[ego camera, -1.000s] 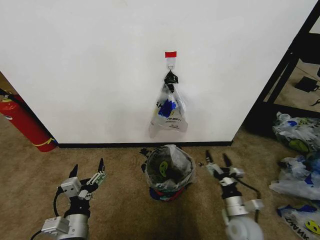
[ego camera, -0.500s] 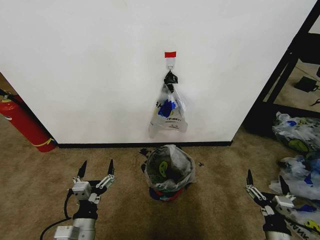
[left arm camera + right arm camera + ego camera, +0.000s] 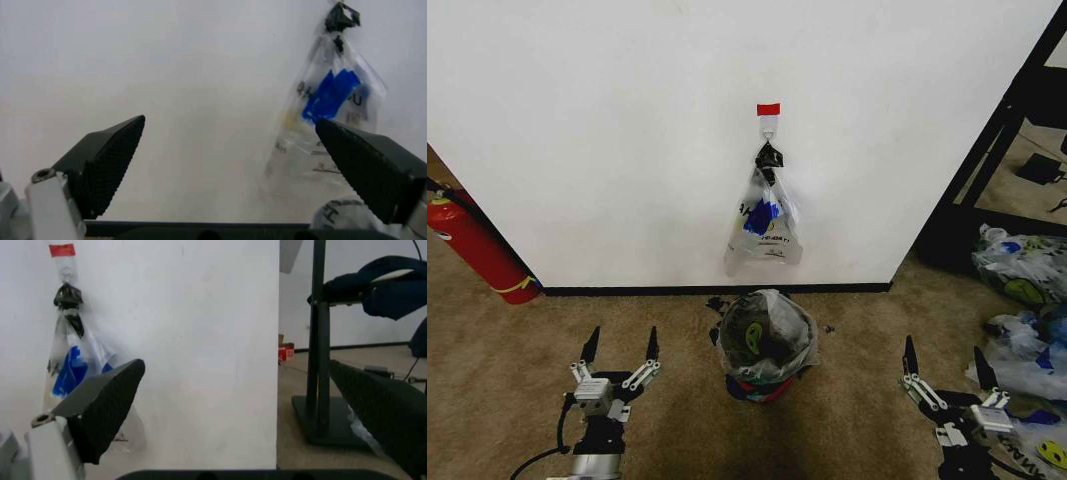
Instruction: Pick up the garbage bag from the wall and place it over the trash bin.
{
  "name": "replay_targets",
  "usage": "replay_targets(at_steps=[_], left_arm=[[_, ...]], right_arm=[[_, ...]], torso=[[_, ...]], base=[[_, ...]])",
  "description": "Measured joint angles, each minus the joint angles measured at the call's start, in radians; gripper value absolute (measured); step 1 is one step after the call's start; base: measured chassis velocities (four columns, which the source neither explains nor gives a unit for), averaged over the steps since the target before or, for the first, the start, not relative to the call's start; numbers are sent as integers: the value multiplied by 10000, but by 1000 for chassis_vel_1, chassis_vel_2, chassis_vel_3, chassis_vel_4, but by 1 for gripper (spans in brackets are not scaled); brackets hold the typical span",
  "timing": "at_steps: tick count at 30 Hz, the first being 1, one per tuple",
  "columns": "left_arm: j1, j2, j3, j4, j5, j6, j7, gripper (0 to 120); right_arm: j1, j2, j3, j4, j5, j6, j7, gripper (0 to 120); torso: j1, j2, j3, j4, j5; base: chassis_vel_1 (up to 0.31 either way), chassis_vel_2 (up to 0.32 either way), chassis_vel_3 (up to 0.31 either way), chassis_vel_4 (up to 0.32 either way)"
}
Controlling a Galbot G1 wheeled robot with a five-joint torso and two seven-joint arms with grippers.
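The left pincer (image 3: 619,347) is held well above the carpet (image 3: 517,350) with its two fingers spread wide and nothing between them. The right pincer (image 3: 943,362) sits at about the same height on the other side, also wide open and empty. Between the two pincers, and a little farther toward the wall (image 3: 627,140), stands the trash bin (image 3: 765,360), a small black bucket with a red base; a garbage bag (image 3: 764,335) with a yellow smiley is already draped over its rim. Beyond and above both pincers, straight up from the bin, a narrow bundle of bags (image 3: 764,225) hangs from a metal hook (image 3: 769,129) under a strip of red tape (image 3: 769,108), pinched by a black clip (image 3: 770,156). To the outside of the left pincer a red fire extinguisher (image 3: 477,250) leans against the wall. To the outside of the right pincer lies a pile of bags (image 3: 1027,330) on the floor.
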Motion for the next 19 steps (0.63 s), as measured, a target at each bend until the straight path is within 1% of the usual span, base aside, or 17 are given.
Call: replay_targets(at_steps=[7,19], left_arm=[[-80,272,226,-89,19,348,41,100],[-15,243,223,-163,105,369,21,100]], right_arm=[[-56,297,-336,276,-144,-243,188,100],[-4,390,-651,244,-576,-254,326,100]], torso=[[0,0,0,0,0],[0,0,0,0,1]], base=[[0,0,0,0],[0,0,0,0]])
